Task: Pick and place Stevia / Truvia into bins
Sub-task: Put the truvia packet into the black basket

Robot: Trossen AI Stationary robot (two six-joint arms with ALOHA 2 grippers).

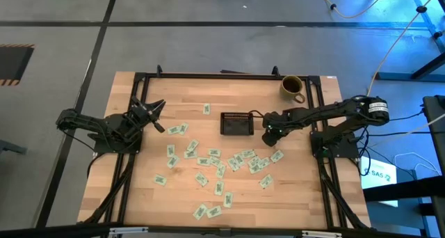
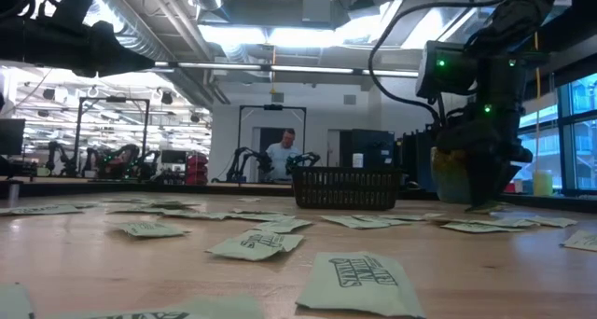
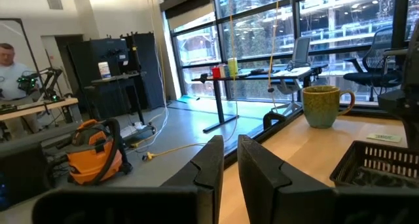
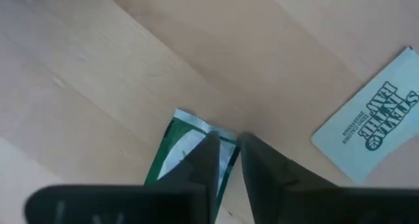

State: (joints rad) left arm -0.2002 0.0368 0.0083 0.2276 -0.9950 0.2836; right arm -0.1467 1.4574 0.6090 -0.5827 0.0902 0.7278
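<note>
My right fingers (image 4: 224,145) pinch one green packet (image 4: 190,142) on the desk (image 1: 139,189) beside the apparently empty tray (image 1: 237,123), left fingers (image 3: 230,165) narrowly parted and empty, roughly thirty packets (image 1: 215,165) unplaced.

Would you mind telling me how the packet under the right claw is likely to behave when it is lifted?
The sweetener packet looks thin and flat, so probably light and floppy. Pinched near one end by the right claw, it may droop or slip.

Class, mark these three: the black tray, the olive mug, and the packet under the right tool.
black tray (image 1: 236,123), high view, its floor.
olive mug (image 3: 321,106), left wrist view, its side wall.
packet (image 4: 183,142), right wrist view, its pale middle.
</note>
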